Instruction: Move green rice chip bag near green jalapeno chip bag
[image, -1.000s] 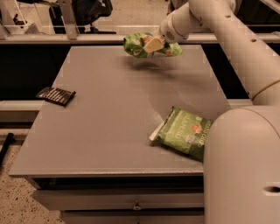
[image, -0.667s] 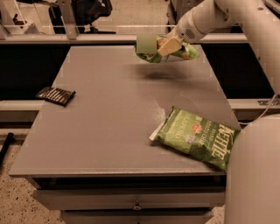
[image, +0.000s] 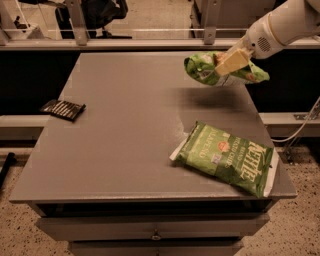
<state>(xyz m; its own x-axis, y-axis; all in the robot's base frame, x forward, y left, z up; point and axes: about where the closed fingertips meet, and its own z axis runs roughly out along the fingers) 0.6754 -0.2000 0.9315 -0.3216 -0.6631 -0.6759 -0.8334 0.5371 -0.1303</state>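
Observation:
The green rice chip bag (image: 204, 69) is a small puffy light-green bag held in the air above the table's far right part. My gripper (image: 228, 63) is shut on it, its tan fingers (image: 231, 60) clamped across the bag's middle, with the white arm reaching in from the upper right. The green jalapeno chip bag (image: 227, 156) is a larger flat green bag lettered KETTLE, lying on the table's near right corner, below and in front of the held bag.
A grey table (image: 125, 125) with drawers beneath bears the jalapeno bag. A dark flat packet (image: 63, 109) lies at the table's left edge. A railing and a dark chair stand behind the table.
My gripper has carried the rice chip bag to the right and nearer, toward the jalapeno bag. The arm has swung out of the lower right, uncovering the jalapeno bag.

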